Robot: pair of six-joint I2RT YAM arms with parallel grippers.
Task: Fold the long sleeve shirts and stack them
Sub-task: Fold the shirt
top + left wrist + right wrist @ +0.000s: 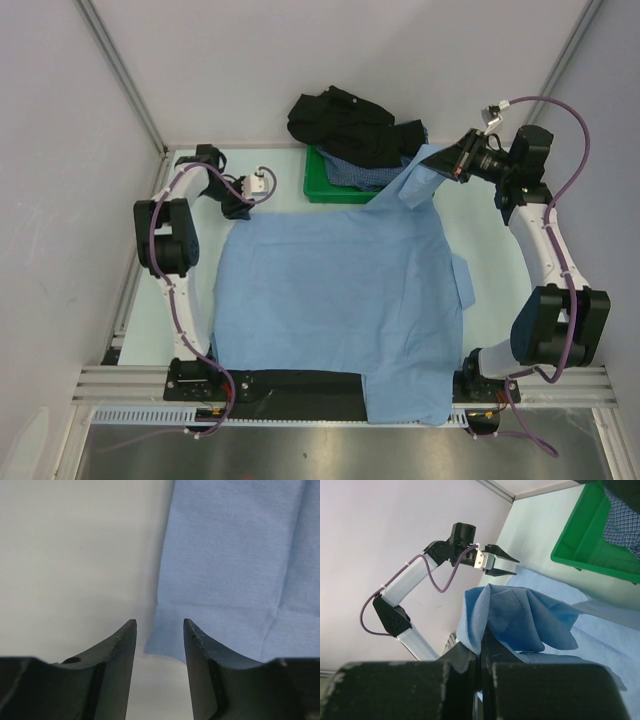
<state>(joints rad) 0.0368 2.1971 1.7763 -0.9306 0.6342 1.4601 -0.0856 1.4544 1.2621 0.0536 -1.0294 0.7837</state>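
The checked shirt (362,175) lies mostly buried — under the black shirt (340,120) in the tray (316,186).

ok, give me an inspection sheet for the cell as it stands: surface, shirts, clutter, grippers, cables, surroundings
Surface: pale table, mostly covered by cloth.
Job's things: plain light blue cloth shirt spread flat, near end hanging over the front edge, far right corner lifted. Black cloth shirt heaped at the far edge. Dark-blue fine-checked shirt in the tray.
Clutter: green plastic tray at the far edge.
Grippers: left gripper open, empty, by a corner of the blue shirt. Right gripper shut on the lifted corner.
Cables: purple cables looped along both arms, clear of cloth.
Surroundings: plain pale walls; nothing else seen.
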